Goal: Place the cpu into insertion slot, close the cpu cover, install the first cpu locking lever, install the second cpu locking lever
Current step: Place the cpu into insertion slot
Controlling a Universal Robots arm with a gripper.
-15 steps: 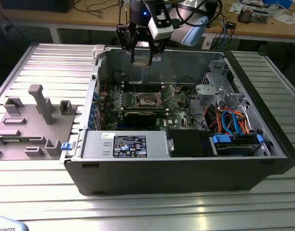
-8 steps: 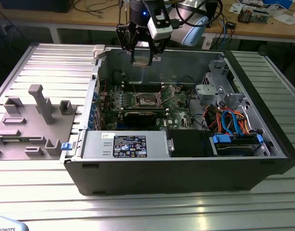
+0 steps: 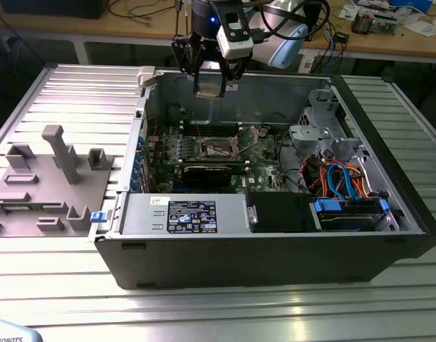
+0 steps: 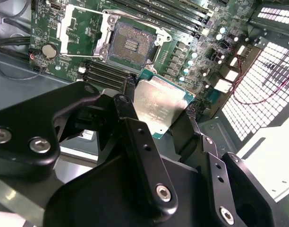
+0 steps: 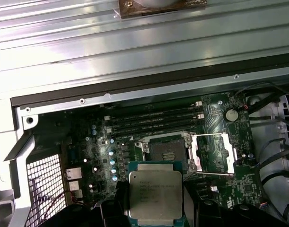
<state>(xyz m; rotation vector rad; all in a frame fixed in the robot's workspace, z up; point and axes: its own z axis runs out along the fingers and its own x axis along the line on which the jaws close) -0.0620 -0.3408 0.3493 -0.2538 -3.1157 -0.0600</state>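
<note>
I've got the gripper [image 4: 155, 111] clamped on the cpu [image 5: 155, 194], hovering above the empty insertion slot [image 5: 165, 151] (cpu cover [image 5: 195, 153] swung open), so nothing is seated yet and every step remains

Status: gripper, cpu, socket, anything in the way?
Gripper shut on the cpu, held above the board. Socket empty, cpu cover flipped open. No obstruction seen over socket.
</note>
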